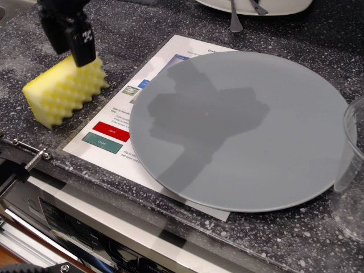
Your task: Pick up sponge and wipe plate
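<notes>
The yellow sponge point(63, 91) lies on the dark speckled counter at the left, its ridged face toward me. The large grey plate point(239, 131) lies flat in the middle, partly on a printed sheet. My black gripper point(69, 50) comes down from the top left, over the sponge's far upper edge. Its two fingers point(82, 45) hang side by side and hide part of the sponge's back. I cannot tell whether they touch the sponge or how wide they stand. The arm's shadow falls across the plate.
A printed paper sheet point(116, 133) lies under the plate's left side. A white dish with utensils point(253, 7) stands at the back. A clear plastic cup point(352, 165) stands at the right edge. The counter's front edge point(114, 182) runs along the bottom.
</notes>
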`<action>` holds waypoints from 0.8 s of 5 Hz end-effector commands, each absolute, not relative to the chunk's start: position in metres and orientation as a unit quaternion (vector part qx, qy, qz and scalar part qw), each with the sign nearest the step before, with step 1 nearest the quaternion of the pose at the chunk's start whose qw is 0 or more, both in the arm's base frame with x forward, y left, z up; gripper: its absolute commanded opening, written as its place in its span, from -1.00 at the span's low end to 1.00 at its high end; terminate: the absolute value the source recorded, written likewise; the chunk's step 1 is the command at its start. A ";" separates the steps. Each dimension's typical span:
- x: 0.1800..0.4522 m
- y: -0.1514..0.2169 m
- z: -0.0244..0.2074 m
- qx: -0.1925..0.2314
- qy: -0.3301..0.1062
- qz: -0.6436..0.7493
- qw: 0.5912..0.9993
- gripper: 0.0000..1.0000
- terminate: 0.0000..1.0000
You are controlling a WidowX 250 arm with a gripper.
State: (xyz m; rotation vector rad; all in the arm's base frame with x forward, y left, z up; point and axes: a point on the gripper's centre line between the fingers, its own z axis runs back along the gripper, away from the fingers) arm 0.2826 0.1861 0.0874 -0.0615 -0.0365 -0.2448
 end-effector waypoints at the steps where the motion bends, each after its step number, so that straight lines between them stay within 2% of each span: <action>1: 0.286 0.191 0.093 0.002 -0.052 -0.123 0.991 1.00 -1.00; 2: 0.291 0.195 0.089 0.003 -0.045 -0.106 0.993 -1.00 -1.00; 4: 0.294 0.192 0.096 0.000 -0.044 -0.108 0.993 -1.00 -1.00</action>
